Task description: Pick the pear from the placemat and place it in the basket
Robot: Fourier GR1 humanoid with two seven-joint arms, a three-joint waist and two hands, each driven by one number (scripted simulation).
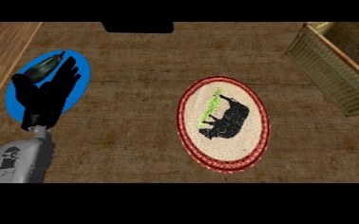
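A dark greenish, pear-shaped object with a narrow tip lies on a blue oval mat at the left. My left hand stands open over that mat, fingers up, just below and right of the object and not holding it. At the centre lies a beige woven oval placemat with a red rim; it shows a flat black animal-like figure with green marks, and nothing stands on it. The wicker basket is at the upper right edge. My right hand is out of view.
A dark block sits at the counter's far edge, top centre. A lighter wooden strip runs along the far left. Brown counter surface lies between the two mats and between the placemat and the basket.
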